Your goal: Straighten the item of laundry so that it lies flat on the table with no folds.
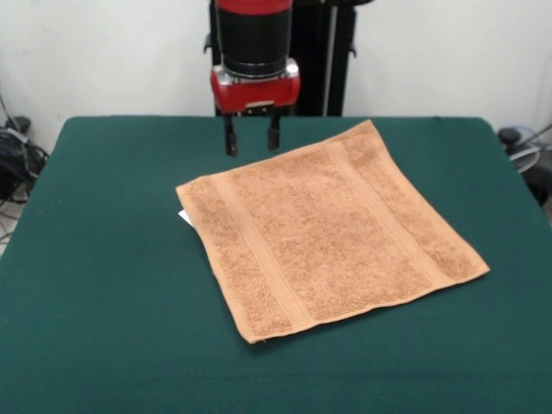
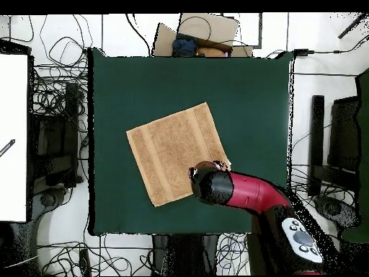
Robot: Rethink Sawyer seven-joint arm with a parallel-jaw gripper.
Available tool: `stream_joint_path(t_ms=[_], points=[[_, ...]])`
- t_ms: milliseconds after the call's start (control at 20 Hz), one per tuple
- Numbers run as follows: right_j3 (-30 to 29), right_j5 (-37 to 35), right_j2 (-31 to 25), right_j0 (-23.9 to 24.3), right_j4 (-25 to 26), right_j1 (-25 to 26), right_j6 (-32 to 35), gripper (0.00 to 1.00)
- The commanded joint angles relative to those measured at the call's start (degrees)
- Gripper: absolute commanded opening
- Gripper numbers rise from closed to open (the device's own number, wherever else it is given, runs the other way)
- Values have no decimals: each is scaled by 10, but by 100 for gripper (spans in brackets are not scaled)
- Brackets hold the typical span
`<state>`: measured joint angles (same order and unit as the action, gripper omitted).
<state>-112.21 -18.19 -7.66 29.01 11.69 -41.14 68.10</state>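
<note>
The light orange-tan towel [image 1: 328, 226] lies spread flat on the dark green table [image 1: 103, 259], turned like a diamond, with two woven band stripes and a small white tag [image 1: 184, 216] at its left corner. It also shows in the overhead view [image 2: 173, 150]. My gripper [image 1: 252, 138] hangs above the towel just inside its far edge, with its two dark fingers apart and nothing between them. In the overhead view the arm's head [image 2: 210, 183] covers part of the towel's lower right edge.
Cables and equipment [image 2: 58, 130] lie around the table on the floor. A cardboard box [image 2: 205, 32] sits past the table's far edge in the overhead view. The robot's black pedestal [image 1: 323, 60] stands behind the table.
</note>
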Motion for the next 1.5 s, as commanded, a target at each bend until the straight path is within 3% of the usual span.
stream_joint_path(t_ms=[50,1500], points=[[27,-59,-94,9,-41,-16,58,100],[33,-60,-95,10,-42,-21,72,100]])
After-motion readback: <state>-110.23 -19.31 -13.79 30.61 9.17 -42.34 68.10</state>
